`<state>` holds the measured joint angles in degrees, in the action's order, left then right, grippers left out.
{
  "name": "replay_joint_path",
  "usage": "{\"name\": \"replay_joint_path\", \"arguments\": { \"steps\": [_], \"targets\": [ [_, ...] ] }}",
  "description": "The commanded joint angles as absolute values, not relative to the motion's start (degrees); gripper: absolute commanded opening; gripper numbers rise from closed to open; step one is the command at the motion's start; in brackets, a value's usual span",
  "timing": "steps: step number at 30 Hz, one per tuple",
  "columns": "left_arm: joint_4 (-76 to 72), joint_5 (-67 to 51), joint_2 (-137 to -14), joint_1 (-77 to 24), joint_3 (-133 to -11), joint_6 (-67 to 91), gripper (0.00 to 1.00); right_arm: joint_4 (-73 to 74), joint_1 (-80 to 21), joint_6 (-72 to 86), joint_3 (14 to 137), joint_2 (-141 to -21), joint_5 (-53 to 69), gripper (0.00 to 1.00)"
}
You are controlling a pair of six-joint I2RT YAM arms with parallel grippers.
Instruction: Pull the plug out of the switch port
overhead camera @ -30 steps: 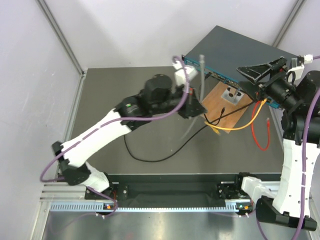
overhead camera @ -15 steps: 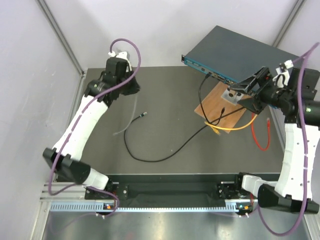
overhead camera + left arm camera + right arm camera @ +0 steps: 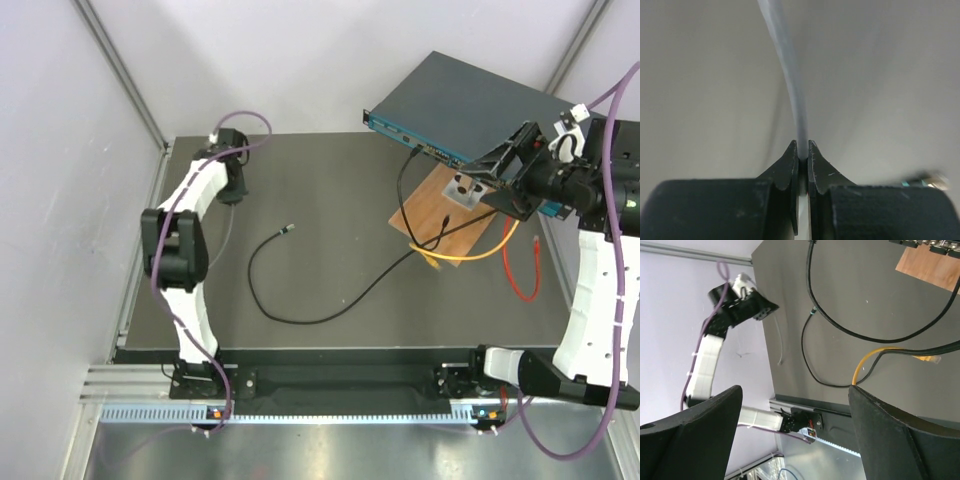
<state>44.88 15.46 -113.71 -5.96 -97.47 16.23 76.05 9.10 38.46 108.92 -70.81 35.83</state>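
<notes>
Your left gripper (image 3: 802,146) pinches the thin pale grey cable (image 3: 785,60); your right gripper (image 3: 478,182) gapes wide beside the flat grey-blue metal switch (image 3: 470,100).

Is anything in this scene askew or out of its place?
The switch lies askew in the far right corner, at an angle to the edges of the table. A loose grey cable is pinched in the shut left gripper, far from the switch.

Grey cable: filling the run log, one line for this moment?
left gripper: shut on grey cable | right gripper: open near switch | grey cable: apart from switch
</notes>
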Motion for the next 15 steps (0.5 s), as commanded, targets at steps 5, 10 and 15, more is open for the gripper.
{"name": "replay_joint_path", "arguments": {
  "steps": [5,10,15],
  "targets": [
    [44.8,16.6,-126.6,-5.1,-106.2,13.9,0.0,77.0,8.5,38.1,109.4,-72.2,33.2,0.87],
    [43.9,15.6,-126.1,-5.0,-107.2,16.0,0.37,75.7,9.9,38.2,105.5,-70.1,30.9,0.87],
    [47.2,11.3,-120.6,-5.6,-104.3,22.0,0.75,79.0,12.1,37.0,105.1,-68.5,25.1,0.84]
  ]
}}
